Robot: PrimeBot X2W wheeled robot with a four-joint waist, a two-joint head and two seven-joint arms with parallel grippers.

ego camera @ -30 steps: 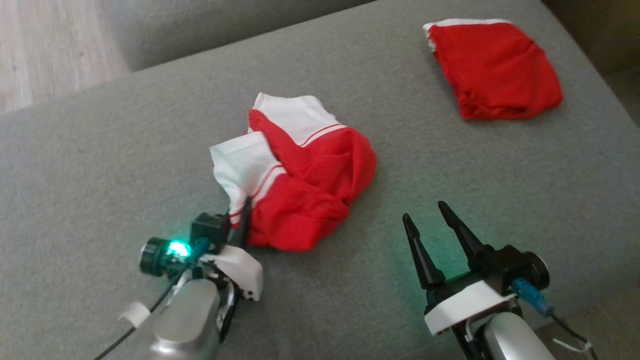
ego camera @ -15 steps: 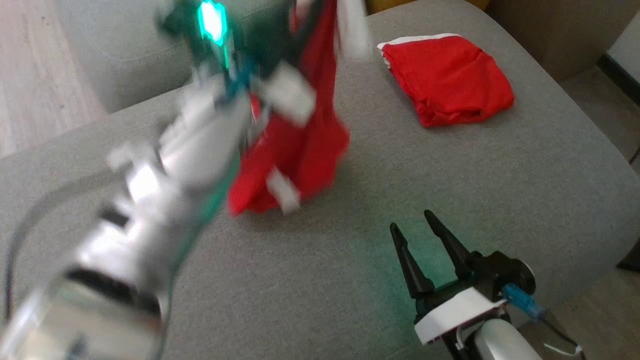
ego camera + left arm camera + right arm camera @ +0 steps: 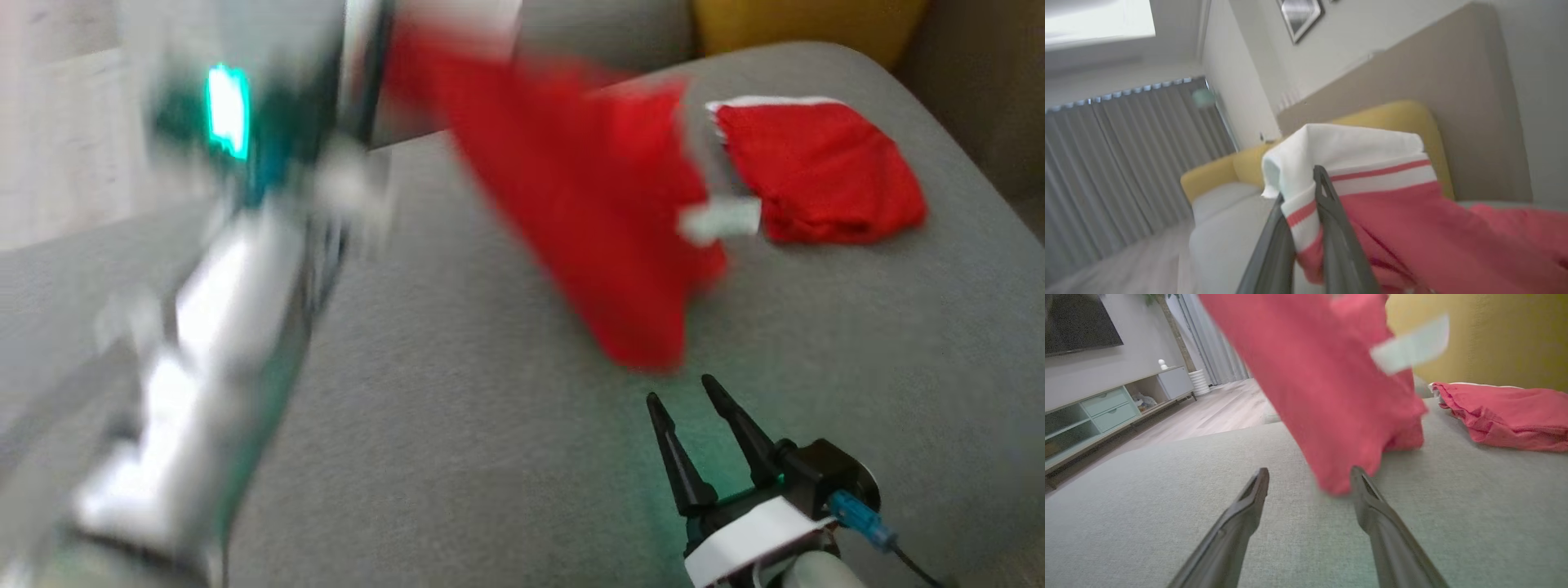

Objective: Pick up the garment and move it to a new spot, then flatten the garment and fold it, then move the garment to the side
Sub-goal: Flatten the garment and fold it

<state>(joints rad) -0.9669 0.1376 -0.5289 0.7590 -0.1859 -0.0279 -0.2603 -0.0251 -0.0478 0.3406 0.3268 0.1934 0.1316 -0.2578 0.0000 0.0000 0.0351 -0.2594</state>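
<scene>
The garment [image 3: 588, 220] is red with a white, red-striped band and hangs in the air, swung out over the grey cushion [image 3: 457, 457]. My left gripper [image 3: 1300, 192] is shut on its white band [image 3: 1347, 151]. In the head view my left arm [image 3: 220, 327] is raised and blurred at the left. My right gripper [image 3: 682, 396] stands open low over the cushion at the lower right, with nothing between its fingers. In the right wrist view, the garment's lower end [image 3: 1327, 396] hangs just beyond my right gripper [image 3: 1310, 473].
A second red garment [image 3: 816, 171] lies folded on the cushion at the far right, also seen as a red heap [image 3: 1506, 416]. A yellow cushion [image 3: 808, 24] sits behind it. Wooden floor [image 3: 1216, 412] and a low cabinet [image 3: 1106, 412] lie off the left edge.
My left arm has lifted the garment off the cushion and swung it up and rightward. The head camera has shifted. My right gripper stays open, low at the lower right.
</scene>
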